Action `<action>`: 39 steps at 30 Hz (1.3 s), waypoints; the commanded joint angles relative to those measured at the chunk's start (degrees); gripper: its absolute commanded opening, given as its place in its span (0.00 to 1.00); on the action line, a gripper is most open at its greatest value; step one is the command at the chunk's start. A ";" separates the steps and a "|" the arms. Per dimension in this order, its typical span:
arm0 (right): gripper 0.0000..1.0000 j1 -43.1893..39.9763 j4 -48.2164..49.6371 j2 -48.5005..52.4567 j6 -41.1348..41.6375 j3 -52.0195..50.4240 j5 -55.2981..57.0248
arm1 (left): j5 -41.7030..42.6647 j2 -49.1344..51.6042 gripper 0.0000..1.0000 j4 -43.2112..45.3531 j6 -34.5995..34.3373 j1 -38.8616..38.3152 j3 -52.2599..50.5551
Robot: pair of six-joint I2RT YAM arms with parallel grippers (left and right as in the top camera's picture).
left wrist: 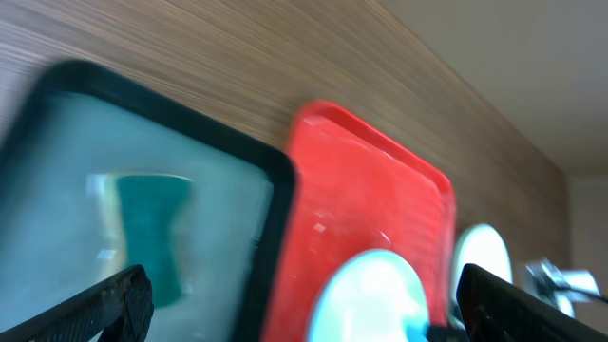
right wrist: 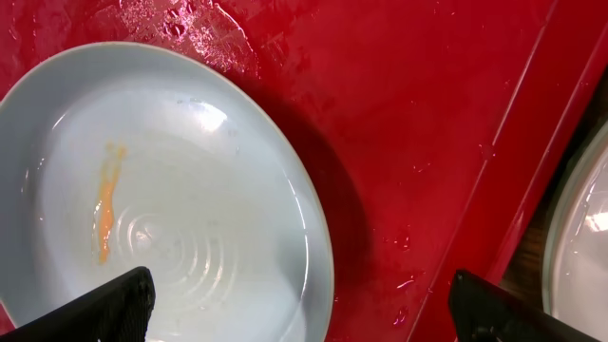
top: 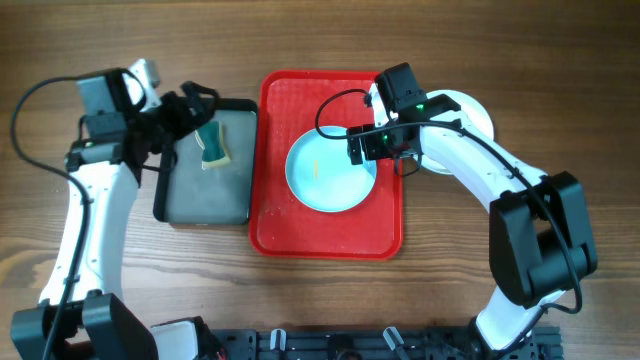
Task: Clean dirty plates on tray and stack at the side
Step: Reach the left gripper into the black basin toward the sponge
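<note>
Currently right pincer (right wrist: 299,290) spread above streaked blue plate (right wrist: 199,209) on tray (right wrist: 408,114) — left pincer (left wrist: 304,285) spread too.

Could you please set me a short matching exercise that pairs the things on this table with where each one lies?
Things:
1. pale blue plate
2. white plate
3. sponge

Places:
A. in the dark pan
B. on the red tray
C. on the table, right of the tray

Pairs: 1-B, 2-C, 3-A.
</note>
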 commanded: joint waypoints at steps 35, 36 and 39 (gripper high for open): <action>1.00 -0.24 1.62 -1.49 -0.33 1.22 -1.01 | -34.86 22.58 0.76 -31.89 -2.43 -12.00 23.69; 1.00 -0.26 1.64 -1.49 -0.35 1.25 -1.01 | -35.26 23.39 0.76 -31.74 -2.40 -11.91 23.58; 1.00 -0.24 1.62 -1.49 -0.33 1.22 -1.01 | -35.26 25.73 0.75 -30.69 -2.40 -11.89 23.56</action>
